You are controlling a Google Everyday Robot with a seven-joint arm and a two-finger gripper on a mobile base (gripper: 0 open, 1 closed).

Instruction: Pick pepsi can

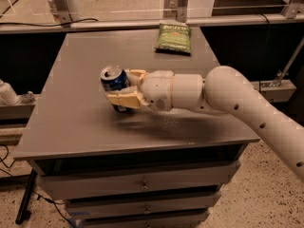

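The pepsi can [114, 82] is dark blue with a silver top. It is tilted, its top leaning toward the left, over the middle of the grey table [76, 122]. My gripper [124, 88] reaches in from the right on a white arm. Its cream fingers [124, 99] are opening around the can, one above and one below it. The can's lower end is partly hidden by the fingers. I cannot tell whether the can still touches the table.
A green chip bag [174, 37] lies flat at the table's back right. The table has drawers below its front edge. A metal rail runs behind the table. A white object [7, 93] sits off the table's left side.
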